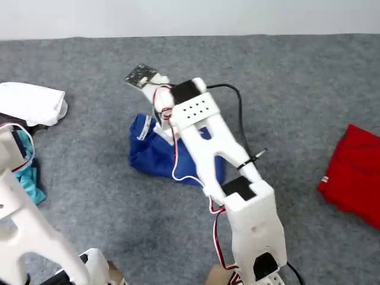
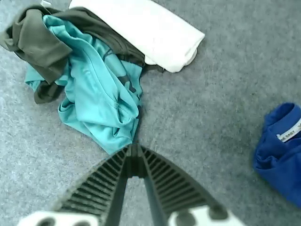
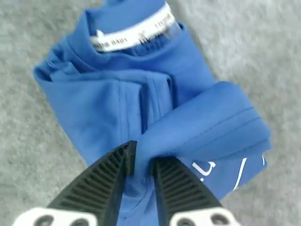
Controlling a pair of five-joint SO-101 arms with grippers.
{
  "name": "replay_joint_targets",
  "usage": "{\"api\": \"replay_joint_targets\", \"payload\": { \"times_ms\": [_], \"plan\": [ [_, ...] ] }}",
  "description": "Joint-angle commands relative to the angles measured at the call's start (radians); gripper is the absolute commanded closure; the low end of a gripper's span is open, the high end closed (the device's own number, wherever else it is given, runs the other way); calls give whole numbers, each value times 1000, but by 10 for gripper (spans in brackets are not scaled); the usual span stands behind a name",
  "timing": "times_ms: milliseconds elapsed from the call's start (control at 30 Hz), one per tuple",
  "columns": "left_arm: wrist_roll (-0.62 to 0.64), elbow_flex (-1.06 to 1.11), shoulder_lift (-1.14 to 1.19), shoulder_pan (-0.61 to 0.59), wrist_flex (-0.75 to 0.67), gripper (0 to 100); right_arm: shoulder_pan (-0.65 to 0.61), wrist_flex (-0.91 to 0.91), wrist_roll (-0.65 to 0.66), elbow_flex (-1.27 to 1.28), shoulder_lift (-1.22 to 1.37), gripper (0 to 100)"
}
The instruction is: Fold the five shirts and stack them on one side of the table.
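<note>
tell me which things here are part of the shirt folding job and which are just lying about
Part of the job: blue shirt, pinched in the right hand; teal shirt, dark olive shirt and white shirt, heaped together; red shirt; left hand, shut, holding nothing.
Just lying about: grey table covering; brown cardboard piece by an arm's base.

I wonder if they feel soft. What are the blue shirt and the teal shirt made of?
The blue shirt looks like matte knit cotton: soft folds, stitched seams. The teal shirt looks smoother and faintly shiny, maybe polyester.
</note>
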Motion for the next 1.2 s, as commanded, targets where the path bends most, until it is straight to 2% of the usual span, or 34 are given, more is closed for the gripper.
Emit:
{"api": "replay_joint_targets", "payload": {
  "times_ms": [0,300,533,800,933,1167],
  "plan": [
    [-8,2,-31,3,17,997,-25,-2,9,-106,19,988],
    [-8,2,-31,3,17,997,-54,-1,9,-249,116,988],
    [-6,2,-31,3,17,997,-84,-13,11,-258,147,982],
    [-6,4,-31,0,18,997,-127,-107,61,-259,140,776],
    [-6,4,-31,-2,18,997,-130,-163,64,-284,139,764],
    [-6,4,-31,-2,18,997,-124,-148,66,-351,140,764]
  ]
}}
